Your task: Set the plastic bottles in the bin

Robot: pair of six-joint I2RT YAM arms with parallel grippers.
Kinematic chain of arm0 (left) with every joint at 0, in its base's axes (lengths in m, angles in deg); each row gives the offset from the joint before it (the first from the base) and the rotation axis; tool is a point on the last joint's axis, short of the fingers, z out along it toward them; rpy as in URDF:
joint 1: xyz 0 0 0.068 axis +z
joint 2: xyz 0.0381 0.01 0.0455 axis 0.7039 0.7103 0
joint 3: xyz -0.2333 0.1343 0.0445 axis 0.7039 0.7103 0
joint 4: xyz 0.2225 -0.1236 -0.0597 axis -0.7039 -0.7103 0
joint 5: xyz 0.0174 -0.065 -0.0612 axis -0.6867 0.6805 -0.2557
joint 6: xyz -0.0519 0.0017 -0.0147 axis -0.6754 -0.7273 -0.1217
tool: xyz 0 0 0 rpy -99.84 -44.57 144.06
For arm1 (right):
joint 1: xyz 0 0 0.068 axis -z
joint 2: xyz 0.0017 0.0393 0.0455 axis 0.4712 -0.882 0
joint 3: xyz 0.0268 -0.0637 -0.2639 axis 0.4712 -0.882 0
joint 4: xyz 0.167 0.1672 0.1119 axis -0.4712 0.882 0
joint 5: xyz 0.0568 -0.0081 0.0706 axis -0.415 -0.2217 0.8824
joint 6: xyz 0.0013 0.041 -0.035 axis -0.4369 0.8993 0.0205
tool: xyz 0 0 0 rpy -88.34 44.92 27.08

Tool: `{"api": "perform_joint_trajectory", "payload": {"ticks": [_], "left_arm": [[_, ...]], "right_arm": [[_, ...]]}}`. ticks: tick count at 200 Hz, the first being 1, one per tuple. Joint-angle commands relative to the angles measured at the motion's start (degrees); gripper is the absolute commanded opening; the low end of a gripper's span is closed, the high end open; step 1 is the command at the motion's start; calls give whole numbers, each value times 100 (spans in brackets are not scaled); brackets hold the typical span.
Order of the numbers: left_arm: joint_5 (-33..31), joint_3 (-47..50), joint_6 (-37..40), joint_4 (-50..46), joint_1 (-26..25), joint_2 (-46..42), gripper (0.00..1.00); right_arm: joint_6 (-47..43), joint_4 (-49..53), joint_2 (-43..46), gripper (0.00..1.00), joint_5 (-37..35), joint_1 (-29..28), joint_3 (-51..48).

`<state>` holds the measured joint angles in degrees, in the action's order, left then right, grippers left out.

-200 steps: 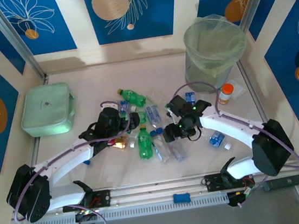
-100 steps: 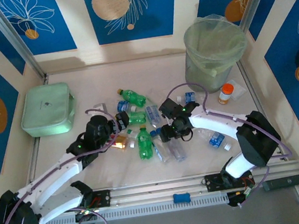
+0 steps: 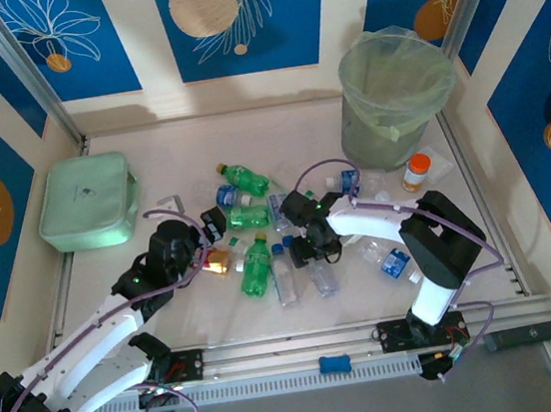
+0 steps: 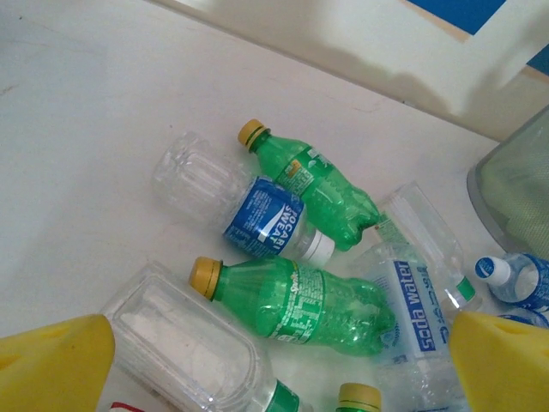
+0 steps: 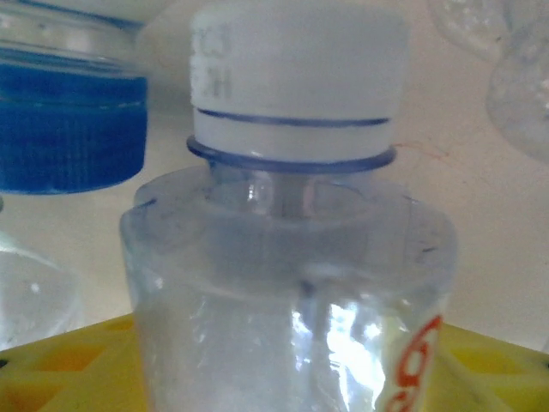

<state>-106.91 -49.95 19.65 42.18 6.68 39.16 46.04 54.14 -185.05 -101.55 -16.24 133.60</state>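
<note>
Looking down from above, we saw the plastic bottles (image 3: 255,266) scattered across the table (image 3: 162,144), some of them close beside the bin (image 3: 373,139) at the far right. On the left wrist view, the left gripper (image 4: 274,369) gaped wide and empty above them. On the right wrist view, the right gripper (image 5: 283,365) was still part open around a white-capped clear bottle (image 5: 292,257).

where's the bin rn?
Top external view, back right: the bin stands upright near the far right corner, with the orange-capped white bottle just in front of it, slightly to its right.
</note>
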Motion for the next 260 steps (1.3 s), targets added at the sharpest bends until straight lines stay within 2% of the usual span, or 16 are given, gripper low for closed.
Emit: {"api": "perform_joint_trajectory", "payload": {"ticks": [1,29,77,138,168,221,260], "left_arm": [[-134,57,-91,-146,2,-118,99],[-183,66,-95,-223,8,-199,99],[-197,74,-117,-277,5,-254,99],[-16,60,-157,-141,3,-119,100],[377,-87,-32,-52,8,121,100],[1556,-574,70,19,-14,844,100],[2184,-966,-137,-16,-219,1479,100]], "right_arm": [[100,93,-9,68,-107,-64,100],[69,18,-42,67,-134,-60,71],[-36,-75,37,56,-134,-16,82],[-126,-280,653,52,341,331,135],[-116,-436,1146,50,940,771,161],[67,-1232,2192,49,2515,2050,159],[143,-1773,2697,48,2672,2757,505]]}}
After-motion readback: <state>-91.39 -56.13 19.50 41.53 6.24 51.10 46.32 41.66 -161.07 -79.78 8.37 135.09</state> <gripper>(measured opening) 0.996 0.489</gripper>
